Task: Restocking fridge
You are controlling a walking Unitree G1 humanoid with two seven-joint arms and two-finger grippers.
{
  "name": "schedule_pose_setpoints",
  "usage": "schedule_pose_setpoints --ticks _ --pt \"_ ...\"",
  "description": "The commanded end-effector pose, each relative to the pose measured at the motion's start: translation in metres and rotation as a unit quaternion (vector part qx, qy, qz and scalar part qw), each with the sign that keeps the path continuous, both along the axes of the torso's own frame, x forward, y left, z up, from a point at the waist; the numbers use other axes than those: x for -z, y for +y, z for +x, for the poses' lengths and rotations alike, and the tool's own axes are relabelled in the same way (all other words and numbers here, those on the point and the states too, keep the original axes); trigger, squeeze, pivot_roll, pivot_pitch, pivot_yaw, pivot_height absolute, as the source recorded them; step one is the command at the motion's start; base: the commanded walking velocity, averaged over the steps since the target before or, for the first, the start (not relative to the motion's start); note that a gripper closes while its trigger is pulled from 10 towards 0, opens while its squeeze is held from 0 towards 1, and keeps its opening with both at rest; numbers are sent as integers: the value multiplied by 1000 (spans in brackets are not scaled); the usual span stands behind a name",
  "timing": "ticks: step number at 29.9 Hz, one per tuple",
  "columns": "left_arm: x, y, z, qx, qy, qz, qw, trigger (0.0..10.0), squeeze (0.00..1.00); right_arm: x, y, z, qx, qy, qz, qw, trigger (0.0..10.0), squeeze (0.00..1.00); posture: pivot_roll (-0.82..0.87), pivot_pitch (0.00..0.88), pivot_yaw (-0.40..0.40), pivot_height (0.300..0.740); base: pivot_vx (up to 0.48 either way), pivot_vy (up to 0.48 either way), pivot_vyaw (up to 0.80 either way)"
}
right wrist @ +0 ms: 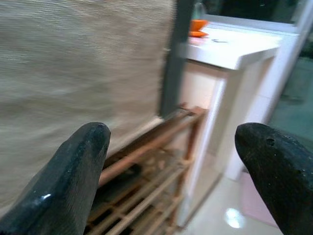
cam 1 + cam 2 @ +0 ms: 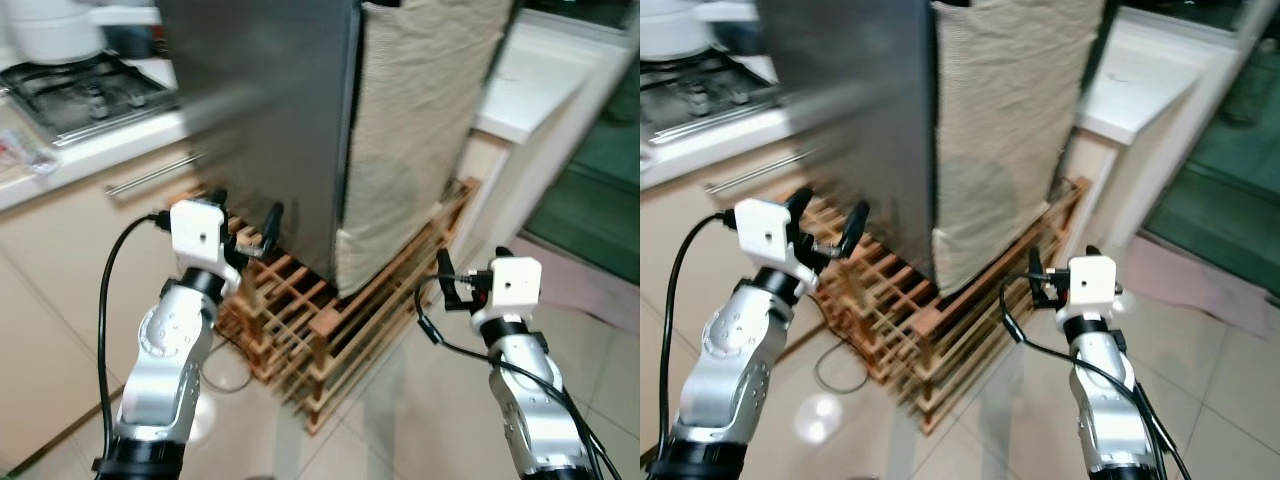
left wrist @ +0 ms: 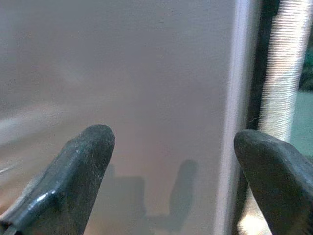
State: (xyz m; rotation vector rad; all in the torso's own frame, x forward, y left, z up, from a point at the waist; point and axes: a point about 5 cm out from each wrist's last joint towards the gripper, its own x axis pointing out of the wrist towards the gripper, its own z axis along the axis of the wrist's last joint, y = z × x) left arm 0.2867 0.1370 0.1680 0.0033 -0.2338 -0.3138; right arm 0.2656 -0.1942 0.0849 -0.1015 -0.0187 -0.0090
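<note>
Left gripper (image 2: 245,222) is raised before the grey fridge (image 2: 270,120), fingers spread wide, holding nothing and just short of the door's lower front. Right gripper (image 2: 447,281) hangs lower, beside the beige cloth (image 2: 420,130) draped over the fridge's side, its fingers also apart and empty. The fridge stands shut on a wooden slatted rack (image 2: 320,330) on the tiled floor (image 2: 420,420). Behind at left, a white surface (image 2: 90,150) carries a gas hob (image 2: 80,90) with a white pot (image 2: 55,30).

Two silver jointed arms carry white boxy wrist blocks, looping black cables, and black-fingered left pincer (image 2: 243,224) and right pincer (image 2: 447,278).
</note>
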Motion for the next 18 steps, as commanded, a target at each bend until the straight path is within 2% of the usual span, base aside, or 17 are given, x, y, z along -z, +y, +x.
schedule_pose_setpoints --ticks 1,3,5,11,13,18 --pt "-6 1 1 7 -1 6 1000 10000 0 -2 -2 -1 3 -5 0 1000 10000 0 -35 0 -36 740 0 0 0" --pt "-8 2 3 12 3 5 1000 10000 0 -2 -1 -2 2 -6 1 1000 10000 0 -35 0 -36 740 0 0 0" --pt "-14 2 6 41 5 11 999 10000 0 -2 -1 -3 1 -6 1 1000 10000 0 -40 0 -36 740 0 0 0" --pt "-28 -1 12 85 0 16 996 10000 0 -1 -2 -4 3 -4 -2 1000 10000 0 -50 0 -36 740 0 0 0" --pt "-33 -14 18 126 8 18 992 10000 0 -2 -2 -3 5 -4 -3 1000 10000 0 -53 0 -35 740 0 0 0" --pt "-32 -19 21 136 13 19 990 10000 0 -2 -2 -3 5 -4 -3 1000 10000 0 -60 0 -34 740 0 0 0"
